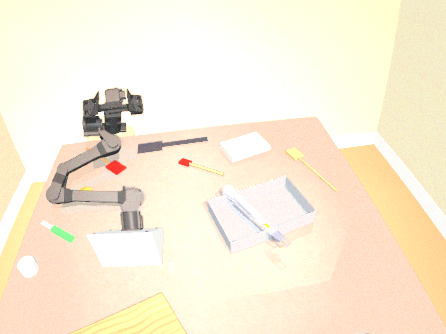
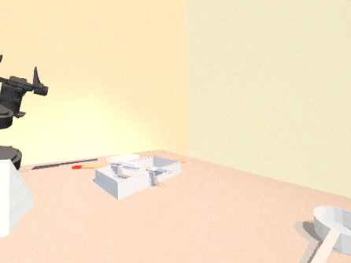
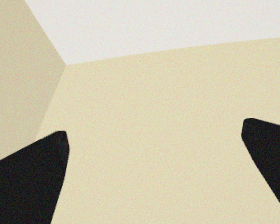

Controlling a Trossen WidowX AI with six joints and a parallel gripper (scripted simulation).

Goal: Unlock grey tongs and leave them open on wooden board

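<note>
The grey tongs lie closed diagonally across the roasting tin. One end is inside the tin's back left corner region in the top view; the other, with a yellow mark and a thin wire loop, sticks out over the front wall. The wooden board is partly in view at the bottom edge of the top view. My gripper is open and empty, raised high at the back left, far from the tongs, with its fingers pointing up. The wrist view shows only walls and ceiling between the fingers.
A white block stands behind the tin. A black spatula, a red-headed utensil and a yellow spatula lie around it. A white panel stands by the arm. A green-handled tool and white cup are left; a pan is right.
</note>
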